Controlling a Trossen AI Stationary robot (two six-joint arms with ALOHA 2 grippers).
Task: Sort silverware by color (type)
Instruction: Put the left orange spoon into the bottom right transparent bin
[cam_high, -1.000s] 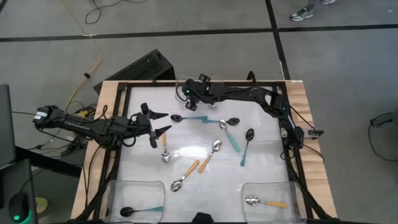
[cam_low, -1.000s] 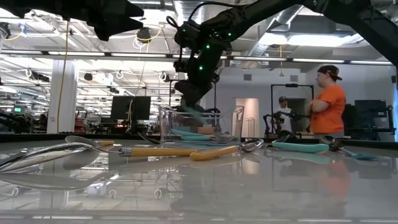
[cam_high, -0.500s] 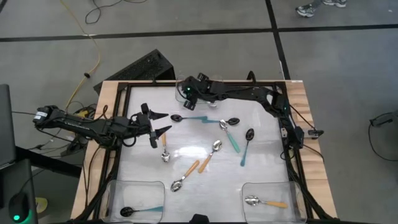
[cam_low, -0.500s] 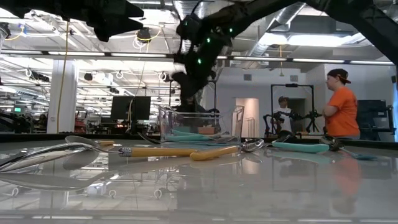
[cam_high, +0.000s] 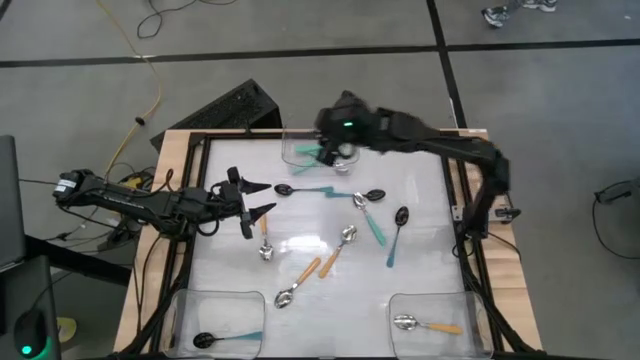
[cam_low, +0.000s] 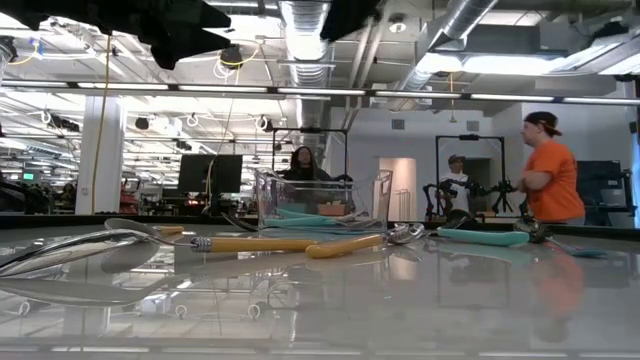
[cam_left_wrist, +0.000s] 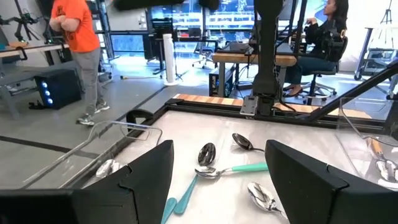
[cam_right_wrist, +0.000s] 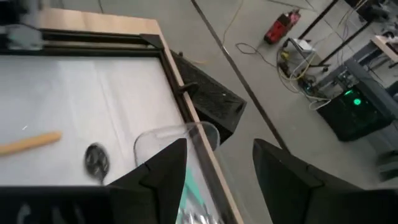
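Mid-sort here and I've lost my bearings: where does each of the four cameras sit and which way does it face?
High view: overhead, straight down on the table; both arms show.
Low view: table height, level across toward the clear bin; arm undersides at top.
Left wrist view: on the left arm, looking past the open left pincer at loose spoons.
Right wrist view: on the right arm, past the open right pincer, down at the table corner.
Shared: high and low views both show that bin.

The left pincer (cam_high: 258, 197) hangs spread wide over the table's left side, while the right pincer (cam_high: 328, 150) stands parted at the far edge.
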